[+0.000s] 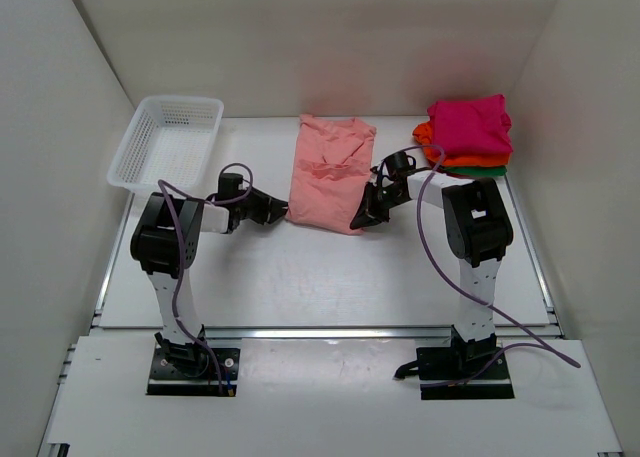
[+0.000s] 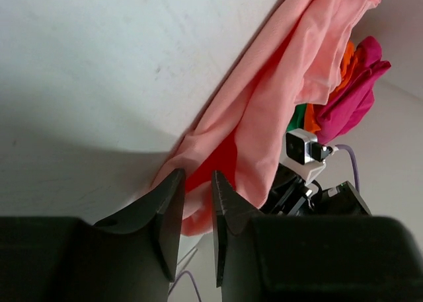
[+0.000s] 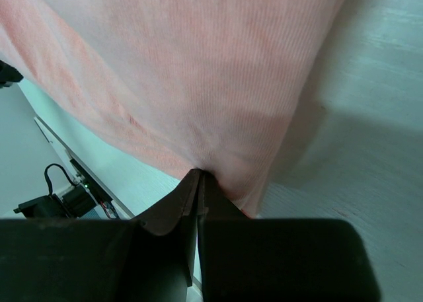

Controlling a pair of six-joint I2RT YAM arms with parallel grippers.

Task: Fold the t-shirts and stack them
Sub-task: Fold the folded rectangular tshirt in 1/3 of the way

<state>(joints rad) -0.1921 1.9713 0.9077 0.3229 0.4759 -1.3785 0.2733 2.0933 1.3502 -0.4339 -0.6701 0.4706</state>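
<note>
While the right pincer (image 3: 198,178) is squeezing its jaws fully together on the near hem of the pink shirt (image 1: 330,172), a small pucker of cloth is bunching at its tips. The left pincer (image 2: 197,176) is sitting at the opposite near corner with its jaws only narrowly parted. That corner is lying at the gap, and it does not look clamped. The shirt is lying roughly folded in the middle of the desk (image 1: 300,277), its long axis running away from the arm bases and leaning slightly. Both pincers are working at its near short edge, left arm on the left corner, right arm on the right. The rest of the cloth is stretching away beyond the tips, so any fold is likely going forward, near edge carried toward the far edge. The stack (image 1: 468,132) of folded shirts, magenta on top of orange and green, is waiting at the far right, closer to the right arm, and well apart from the basket (image 1: 165,142) at the far left.
</note>
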